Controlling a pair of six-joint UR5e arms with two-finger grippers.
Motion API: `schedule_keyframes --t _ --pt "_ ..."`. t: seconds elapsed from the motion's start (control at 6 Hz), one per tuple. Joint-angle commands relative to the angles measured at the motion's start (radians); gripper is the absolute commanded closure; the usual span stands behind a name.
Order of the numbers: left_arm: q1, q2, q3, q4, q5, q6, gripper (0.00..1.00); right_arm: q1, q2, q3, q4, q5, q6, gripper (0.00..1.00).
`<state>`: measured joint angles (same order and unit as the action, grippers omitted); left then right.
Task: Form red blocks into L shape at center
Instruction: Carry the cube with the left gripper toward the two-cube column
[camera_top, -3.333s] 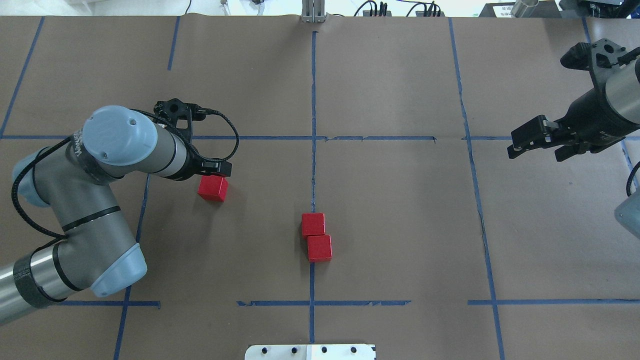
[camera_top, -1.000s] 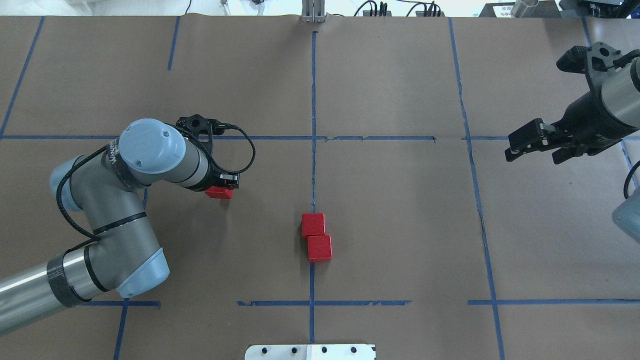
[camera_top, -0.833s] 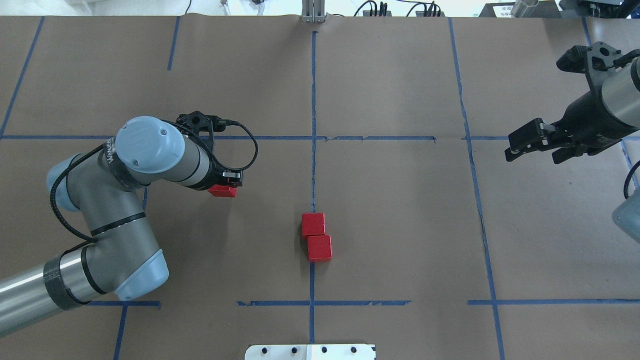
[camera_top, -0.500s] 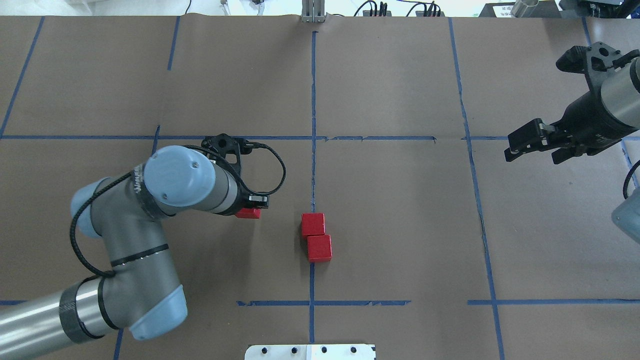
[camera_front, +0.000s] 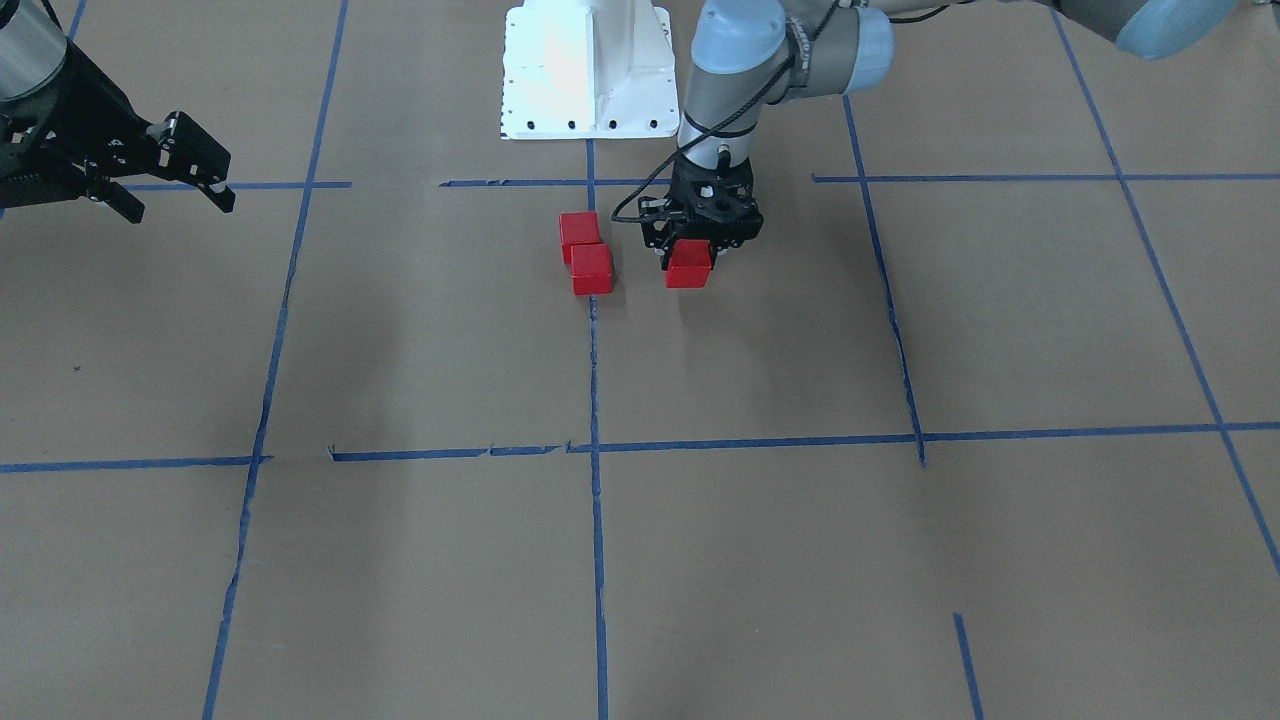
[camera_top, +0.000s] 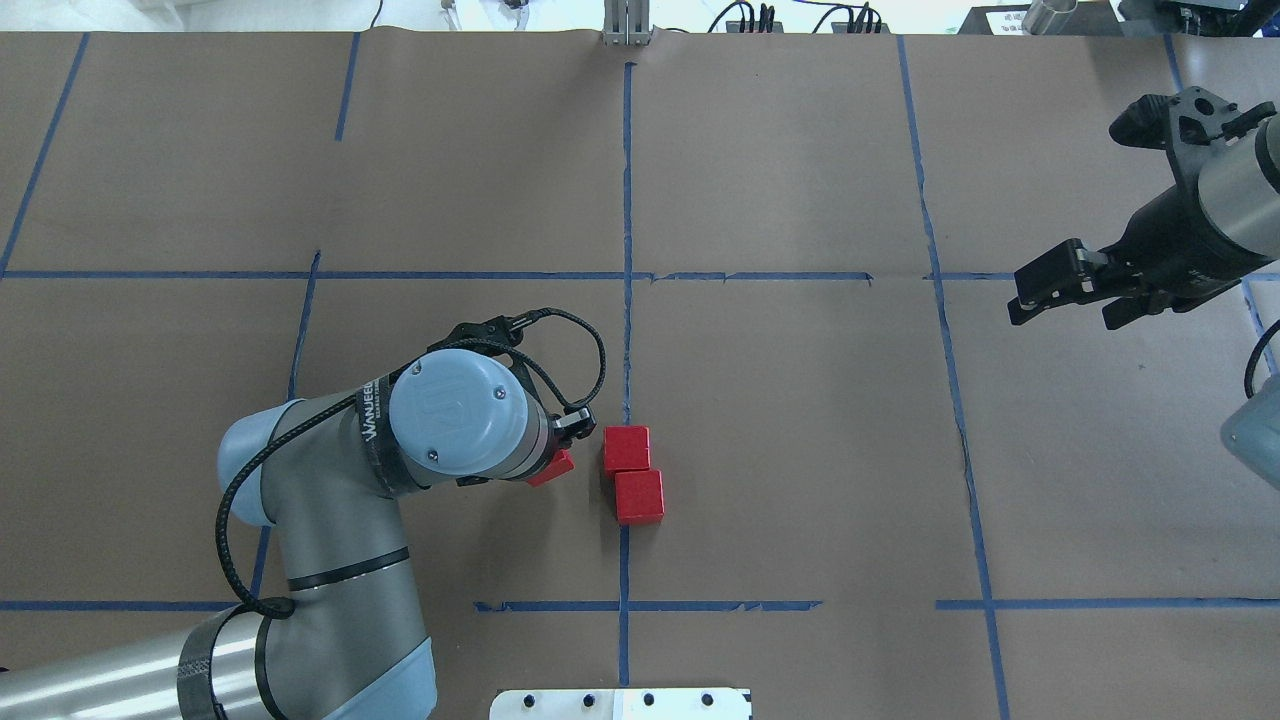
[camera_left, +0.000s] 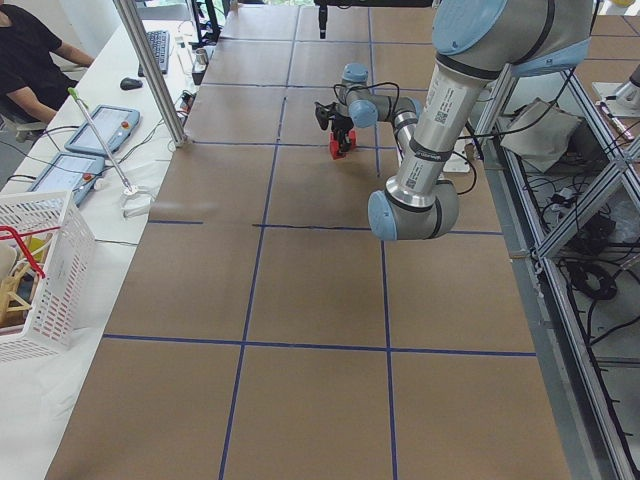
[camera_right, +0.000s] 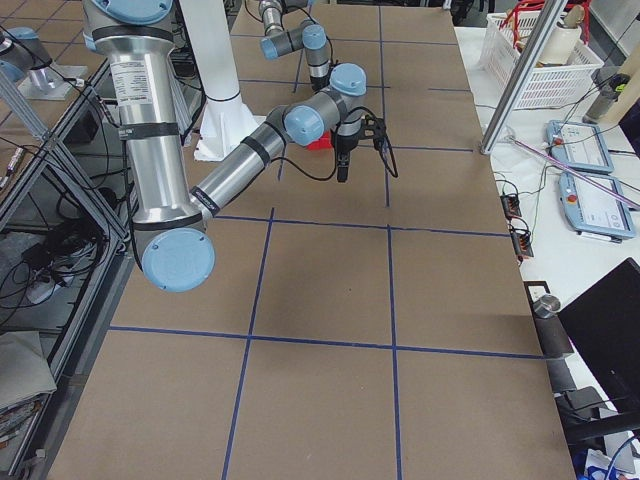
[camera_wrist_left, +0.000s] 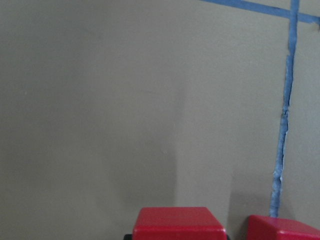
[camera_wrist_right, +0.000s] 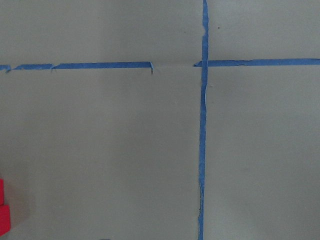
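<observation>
Two red blocks (camera_top: 626, 449) (camera_top: 639, 497) lie touching, slightly offset, on the middle blue tape line (camera_top: 627, 380) at the center of the brown surface. My left gripper (camera_front: 689, 262) is shut on the third red block (camera_front: 688, 275), held just to the left of that pair; in the overhead view only the block's corner (camera_top: 557, 470) shows under my wrist. The left wrist view shows the held block (camera_wrist_left: 175, 223) with a neighbour block (camera_wrist_left: 285, 229) to its right. My right gripper (camera_top: 1062, 313) is open and empty, far off at the right.
The white robot base plate (camera_top: 620, 703) sits at the near edge. Blue tape lines grid the table. A white basket (camera_left: 40, 270), tablets and a seated operator are beyond the table's far side in the left view.
My left arm has carried the red block right and nearer, from the left field to just beside the two centre blocks. The right arm has barely moved.
</observation>
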<state>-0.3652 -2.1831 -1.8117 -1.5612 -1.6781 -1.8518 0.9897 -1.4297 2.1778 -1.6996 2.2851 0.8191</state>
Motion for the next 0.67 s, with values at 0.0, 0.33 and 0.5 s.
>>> schedule_keyframes --t 0.0,0.33,0.5 --pt "-0.004 -0.02 0.014 0.006 0.023 -0.43 1.0 -0.003 0.0 0.0 0.0 -0.001 0.0 0.0" --pt "-0.024 -0.027 0.015 0.055 0.038 -0.77 1.0 -0.009 0.0 0.002 0.0 -0.001 0.002 0.0" --pt "-0.021 -0.044 0.031 0.091 0.037 -0.865 1.0 -0.011 0.0 0.002 0.0 -0.003 0.002 0.0"
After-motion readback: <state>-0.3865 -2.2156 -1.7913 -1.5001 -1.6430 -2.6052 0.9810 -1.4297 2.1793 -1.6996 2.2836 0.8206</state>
